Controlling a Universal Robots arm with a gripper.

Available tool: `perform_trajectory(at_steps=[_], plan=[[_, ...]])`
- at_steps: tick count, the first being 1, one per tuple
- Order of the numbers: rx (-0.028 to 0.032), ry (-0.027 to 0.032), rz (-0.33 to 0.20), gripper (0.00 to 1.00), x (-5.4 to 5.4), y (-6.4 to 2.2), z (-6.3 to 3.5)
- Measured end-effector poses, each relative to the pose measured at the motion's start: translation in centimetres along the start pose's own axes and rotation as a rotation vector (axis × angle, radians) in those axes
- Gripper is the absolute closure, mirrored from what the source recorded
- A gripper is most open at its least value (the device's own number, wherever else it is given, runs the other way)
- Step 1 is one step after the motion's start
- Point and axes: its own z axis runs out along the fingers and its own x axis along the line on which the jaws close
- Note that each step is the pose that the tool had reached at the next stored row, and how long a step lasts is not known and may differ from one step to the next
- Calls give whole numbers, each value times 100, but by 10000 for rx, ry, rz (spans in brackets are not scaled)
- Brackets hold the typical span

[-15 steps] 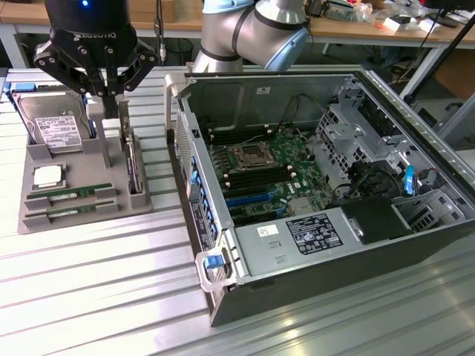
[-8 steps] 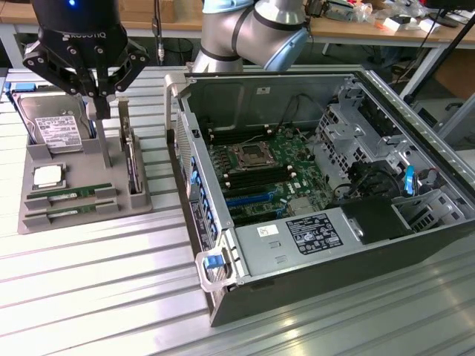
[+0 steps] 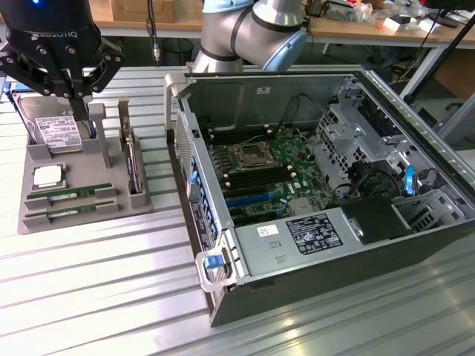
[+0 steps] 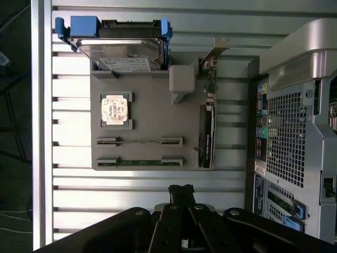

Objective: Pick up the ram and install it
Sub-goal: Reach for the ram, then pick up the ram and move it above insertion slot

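Two ram sticks lie on edge in slots at the front of a grey holder tray: one ram stick and a second just in front of it. In the wrist view the same ram sticks appear as thin green strips on the tray. My gripper hangs above the back of the tray, over the hard drive. Its black fingers are pressed together with nothing between them, well clear of the ram.
The tray also holds a silver hard drive, a square processor chip and an upright expansion card. At the exterior view's right lies the open computer case, its motherboard exposed. Everything rests on a slatted metal table.
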Motion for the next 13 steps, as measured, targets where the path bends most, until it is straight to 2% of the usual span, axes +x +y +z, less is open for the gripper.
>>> perform_trajectory(at_steps=[10, 13], plan=[[0, 0, 2, 89, 2, 0, 0], [-6, 7, -267, 89, 2, 0, 0]])
